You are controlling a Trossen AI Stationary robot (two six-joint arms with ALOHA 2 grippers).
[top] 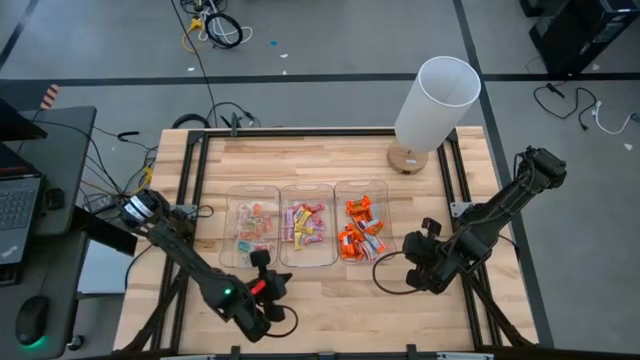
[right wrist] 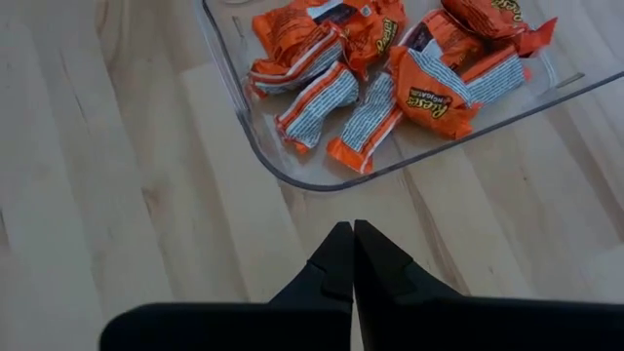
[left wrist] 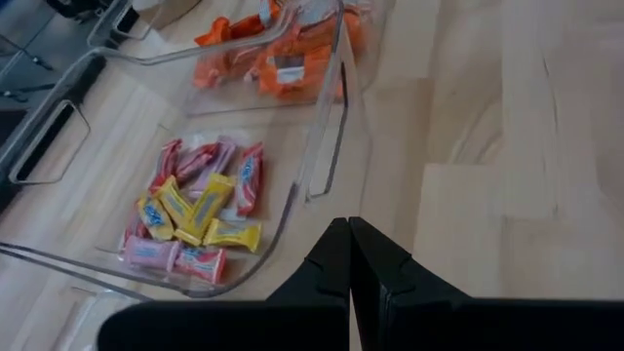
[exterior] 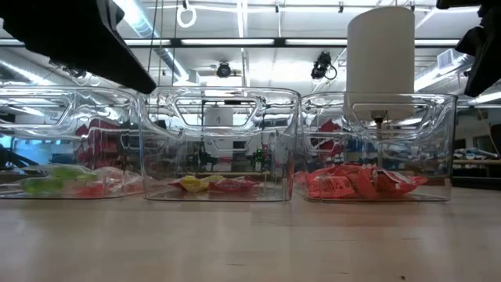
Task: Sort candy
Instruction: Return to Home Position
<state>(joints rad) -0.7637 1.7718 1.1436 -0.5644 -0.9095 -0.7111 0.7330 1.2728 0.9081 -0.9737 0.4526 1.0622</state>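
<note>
- 1 wood table [top: 330,160] fills most of the high view, w/ a black frame [top: 190,180] along its sides.
- 2 dark arms sit low over the near half. The left arm [top: 190,262] runs from the left edge toward the near middle, and the right arm [top: 495,210] runs in from the right edge.
- 1 tall white cylinder [top: 437,100] on a round wooden base stands upright at the far right of the table, well apart from the bins. In the low view it shows behind the right bin.
- 3 clear bins stand side by side in a row across the table's middle: left bin [top: 253,187], middle bin [top: 307,186], right bin [top: 362,184]. Walls are close together; can't tell if they touch.
- 2 end effectors, each w/ fingers pressed together and nothing held:
- left end effector [top: 261,258] is just in front of the row, near the left/middle bins. In its wrist view the tips [left wrist: 348,229] point at the middle bin's near corner, slightly short of it.
- right end effector [top: 427,226] is just beside the right bin's outer side. In its wrist view the tips [right wrist: 351,229] are near that bin's rounded corner, not touching.
- Candy is all inside the bins, 1 kind each: pale green-and-red candy [top: 254,228] in the left bin, pink and yellow candy [top: 305,224] in the middle bin, orange candy [top: 360,232] in the right bin.
</note>
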